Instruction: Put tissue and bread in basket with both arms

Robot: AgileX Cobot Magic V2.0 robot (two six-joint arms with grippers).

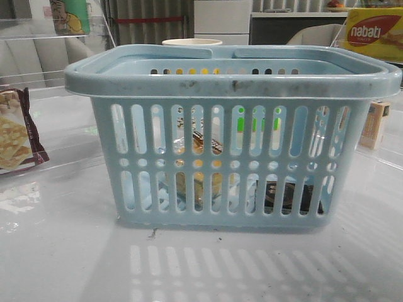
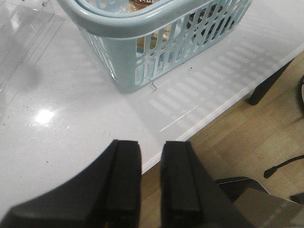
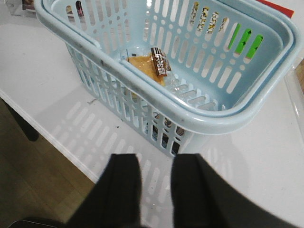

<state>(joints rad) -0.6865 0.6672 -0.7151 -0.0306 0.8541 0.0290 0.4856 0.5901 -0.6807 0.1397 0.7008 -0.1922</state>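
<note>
The pale-blue basket (image 1: pixel 233 82) stands in the middle of the white table. The bread (image 3: pixel 145 64), a clear bag with a dark label band, lies on the basket floor and shows through the slots in the front view (image 1: pixel 198 182). The tissue (image 1: pixel 286 195), a low dark packet, lies inside at the basket's lower right, seen through the slots. My left gripper (image 2: pixel 151 147) is open and empty, above the table's front edge, short of the basket (image 2: pixel 142 23). My right gripper (image 3: pixel 155 159) is open and empty, above the table just outside the basket's near corner (image 3: pixel 142 90). Neither gripper shows in the front view.
A maroon-edged cracker bag (image 1: pixel 16 135) lies at the far left. A small carton (image 1: pixel 376 123) stands right of the basket and a yellow Nabati box (image 1: pixel 371 31) sits behind it. A paper cup (image 1: pixel 192 43) is behind the basket. The table's front edge (image 2: pixel 204 123) runs close under both grippers.
</note>
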